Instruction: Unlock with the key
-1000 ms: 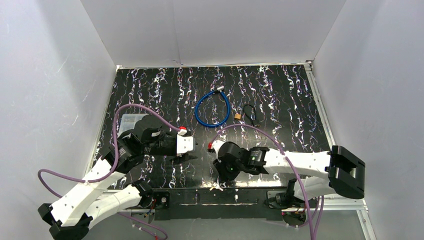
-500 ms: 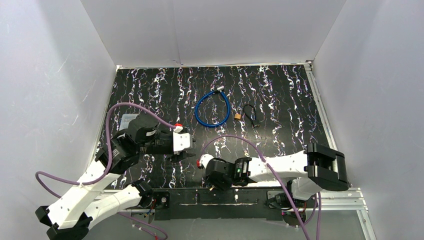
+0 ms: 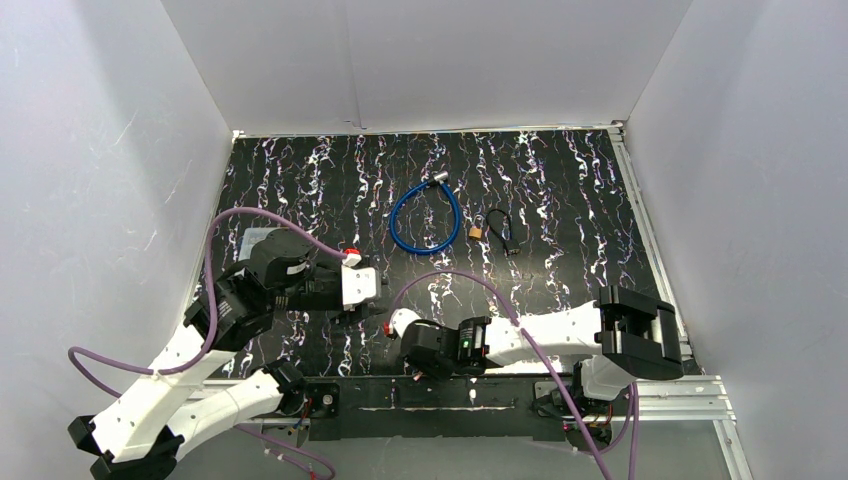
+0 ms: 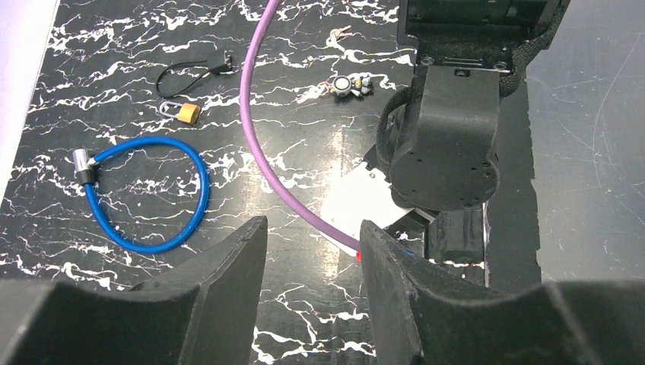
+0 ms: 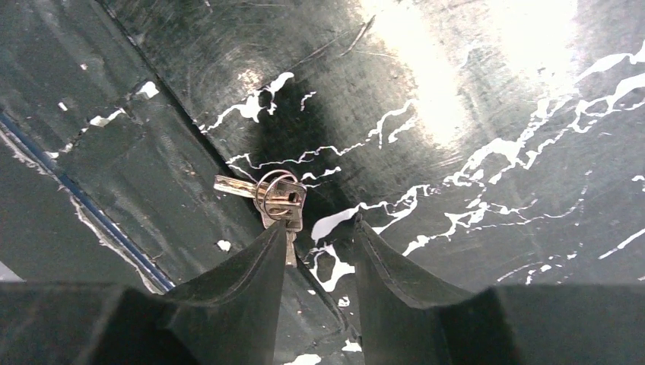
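A bunch of silver keys (image 5: 278, 199) on a ring lies on the black marbled mat at its near edge. My right gripper (image 5: 319, 232) is open and low over it. The left fingertip touches the ring, and one key blade runs along that finger's inner side. In the top view the right gripper (image 3: 418, 366) points at the near edge and hides the keys. The small brass padlock (image 3: 477, 232) lies far off at mid-table and also shows in the left wrist view (image 4: 185, 112). My left gripper (image 4: 313, 228) is open and empty, hovering left of the right wrist (image 3: 362, 300).
A blue cable lock (image 3: 425, 218) lies left of the padlock, with a black cord loop (image 3: 500, 230) on its right. A black rail (image 3: 400, 395) runs along the near edge beside the keys. The right arm's purple cable (image 4: 262, 152) crosses the left wrist view. White walls enclose the table.
My right arm has swung left and toward the near edge, bringing its gripper down at the keys. My left gripper has risen slightly.
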`<state>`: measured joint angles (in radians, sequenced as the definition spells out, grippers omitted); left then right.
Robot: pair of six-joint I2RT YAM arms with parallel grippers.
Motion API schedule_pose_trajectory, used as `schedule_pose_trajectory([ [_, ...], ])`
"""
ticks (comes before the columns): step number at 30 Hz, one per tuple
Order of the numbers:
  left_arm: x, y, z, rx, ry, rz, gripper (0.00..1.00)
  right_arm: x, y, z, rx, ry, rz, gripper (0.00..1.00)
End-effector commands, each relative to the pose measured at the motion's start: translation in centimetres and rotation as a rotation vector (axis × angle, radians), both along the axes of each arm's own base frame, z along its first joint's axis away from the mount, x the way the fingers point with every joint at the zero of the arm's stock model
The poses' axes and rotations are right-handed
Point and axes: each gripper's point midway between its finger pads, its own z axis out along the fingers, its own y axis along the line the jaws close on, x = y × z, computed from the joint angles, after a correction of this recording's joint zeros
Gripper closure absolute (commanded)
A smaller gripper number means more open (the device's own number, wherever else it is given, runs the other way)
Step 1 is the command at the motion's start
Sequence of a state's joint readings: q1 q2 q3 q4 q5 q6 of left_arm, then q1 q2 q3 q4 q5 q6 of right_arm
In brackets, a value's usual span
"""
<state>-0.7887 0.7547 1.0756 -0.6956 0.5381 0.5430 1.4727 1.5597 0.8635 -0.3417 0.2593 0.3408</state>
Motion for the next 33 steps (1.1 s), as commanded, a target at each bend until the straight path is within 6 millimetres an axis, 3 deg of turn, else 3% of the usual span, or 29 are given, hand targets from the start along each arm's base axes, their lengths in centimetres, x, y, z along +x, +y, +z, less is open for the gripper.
schedule_pose_trajectory([
  [1,-0.4,0.2,1.0,-0.013,-0.015,-0.012,0.53,1.5,0.8,1.8,0.019,-0.082,-0.036,0.55],
  [7,-0.4,0.1,1.3,-0.014,-0.015,-0.016,0.53,1.7,0.7,3.4,0.062,-0.093,-0.044,0.55],
  [13,-0.6,0.5,1.7,-0.006,-0.013,-0.009,0.54,-0.5,1.9,4.5,0.145,-0.033,0.039,0.55],
  [22,-0.8,1.0,2.1,-0.006,-0.004,0.017,0.54,-0.8,2.5,2.4,0.098,-0.042,0.059,0.56],
  [33,-0.8,1.0,2.2,-0.003,-0.013,0.005,0.54,-0.7,3.6,1.3,0.089,-0.049,0.078,0.58],
])
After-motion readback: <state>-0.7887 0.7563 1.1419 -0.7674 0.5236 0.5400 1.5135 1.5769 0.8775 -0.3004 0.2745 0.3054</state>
